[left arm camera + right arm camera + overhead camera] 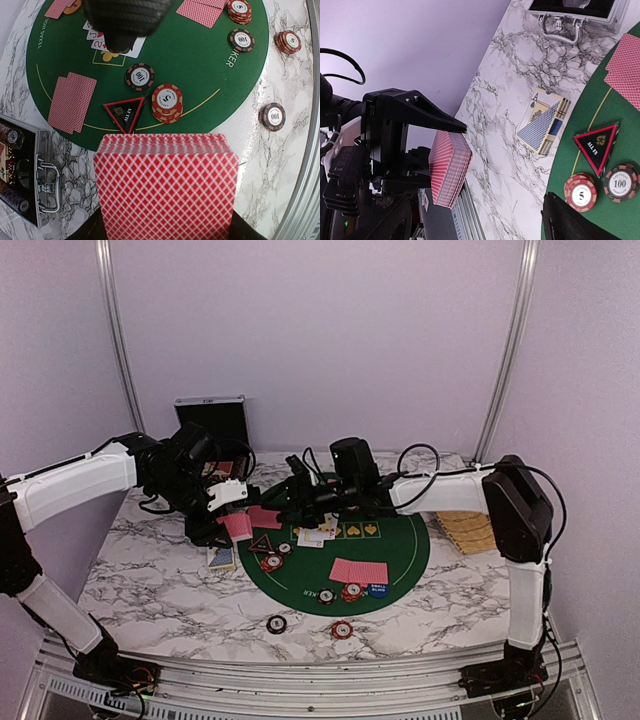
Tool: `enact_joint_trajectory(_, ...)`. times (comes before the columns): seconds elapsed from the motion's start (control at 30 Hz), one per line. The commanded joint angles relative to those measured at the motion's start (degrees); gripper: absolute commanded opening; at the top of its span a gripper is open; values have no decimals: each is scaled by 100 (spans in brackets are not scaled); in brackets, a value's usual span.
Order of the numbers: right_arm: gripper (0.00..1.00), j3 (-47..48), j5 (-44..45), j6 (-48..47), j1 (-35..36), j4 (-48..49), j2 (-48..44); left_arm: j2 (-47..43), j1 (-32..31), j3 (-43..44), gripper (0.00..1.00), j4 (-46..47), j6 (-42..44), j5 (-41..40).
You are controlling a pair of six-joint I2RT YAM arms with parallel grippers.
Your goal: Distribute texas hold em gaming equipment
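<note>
From above, the left gripper (233, 521) is gripping a deck of cards (239, 527), held over the green mat's (405, 552) left edge. The right gripper (284, 498) hangs over the mat's far left part; its jaws are spread wide. A black case (210, 418) stands behind the mat. A straw basket (468, 531) sits right of the mat, its contents not discernible. Two chips (276, 624) lie off the mat on the near side.

In the left wrist view, the deck (167, 186) shows its red diamond back, its cards slightly stepped, one edge level across the frame and pointing toward the mat. On the mat beyond it are a triangular marker (124, 111), a black chip (139, 76), a red chip stack (167, 103) and a pair of face-down cards (72, 103). The case (21, 176), off the mat's edge, is open with dark chips inside.

In the right wrist view, the deck (450, 170) appears edge-on, long axis nearly upright in the frame, well off the mat. A card box (543, 121) lies flat just beside the mat's edge.
</note>
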Motion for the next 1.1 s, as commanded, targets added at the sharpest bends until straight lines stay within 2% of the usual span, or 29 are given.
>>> enact_joint_trajectory(0.0, 88, 111, -279, 403, 164, 576, 206, -105, 12, 144, 0, 15, -14, 170)
enact_joint_trajectory(1.07, 86, 851, -481, 1465, 553, 1686, 974, -60, 3, 214, 0, 16, -66, 245)
